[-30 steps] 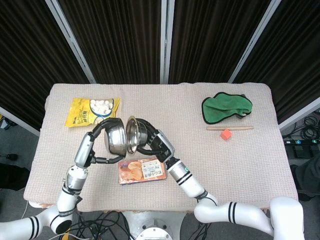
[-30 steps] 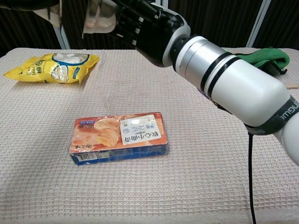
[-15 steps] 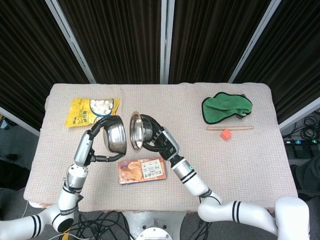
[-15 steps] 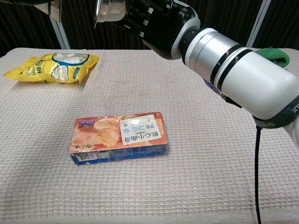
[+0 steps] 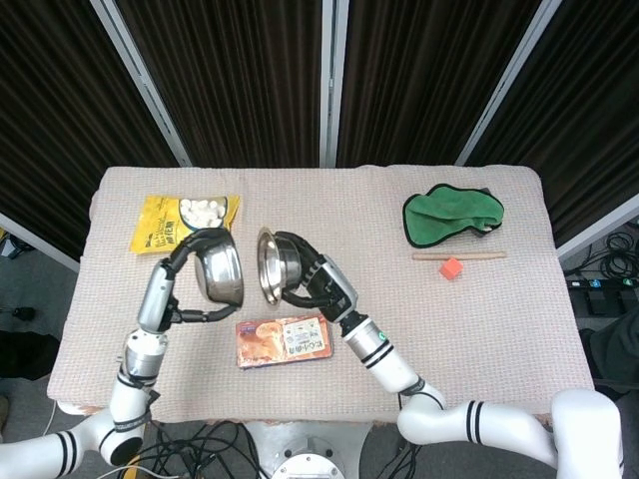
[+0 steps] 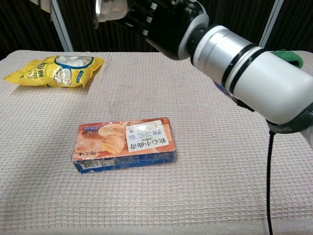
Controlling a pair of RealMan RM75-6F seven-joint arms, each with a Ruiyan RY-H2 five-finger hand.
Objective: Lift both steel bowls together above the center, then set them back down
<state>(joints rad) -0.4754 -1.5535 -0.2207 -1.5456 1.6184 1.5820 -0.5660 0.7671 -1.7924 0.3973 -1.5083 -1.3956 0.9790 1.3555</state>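
Note:
Two steel bowls hang tilted in the air above the table's left-middle, apart from each other. My left hand [image 5: 192,261] grips the left bowl [image 5: 222,270], whose outer wall faces the camera. My right hand [image 5: 312,280] holds the right bowl [image 5: 276,264] on edge, its rim turned toward the left bowl. In the chest view only the right hand [image 6: 161,19] and bits of both bowls [image 6: 108,9] show at the top edge; the left hand is cut off there.
An orange snack box [image 5: 285,340] lies on the table under the bowls. A yellow candy bag [image 5: 183,221] lies at the far left. A green cloth [image 5: 450,214], a wooden stick [image 5: 459,256] and an orange cube [image 5: 451,267] sit at the right.
The bowls have drawn apart: the left bowl moved left with my left hand, and the right bowl shifted slightly, leaving a gap between the rims.

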